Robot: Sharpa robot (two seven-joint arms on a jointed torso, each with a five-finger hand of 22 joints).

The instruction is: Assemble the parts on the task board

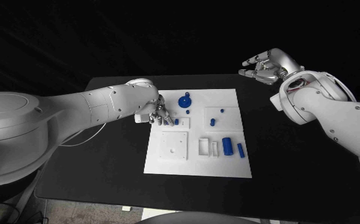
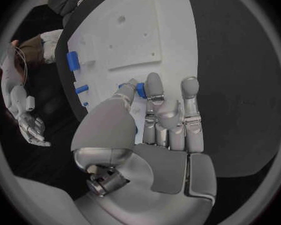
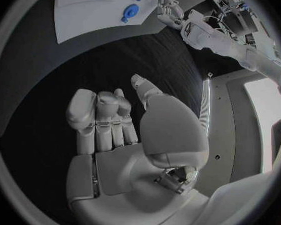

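We found no text, label, brand or number that could be read in any view. The board [image 1: 196, 151] and its parts [image 1: 227, 146] bore no markings we could make out.

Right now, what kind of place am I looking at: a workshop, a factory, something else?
Probably a robotics test lab. A black table holds a white task board with small blue parts; the left hand touches one, and the right hand is raised beyond the table's far right corner.
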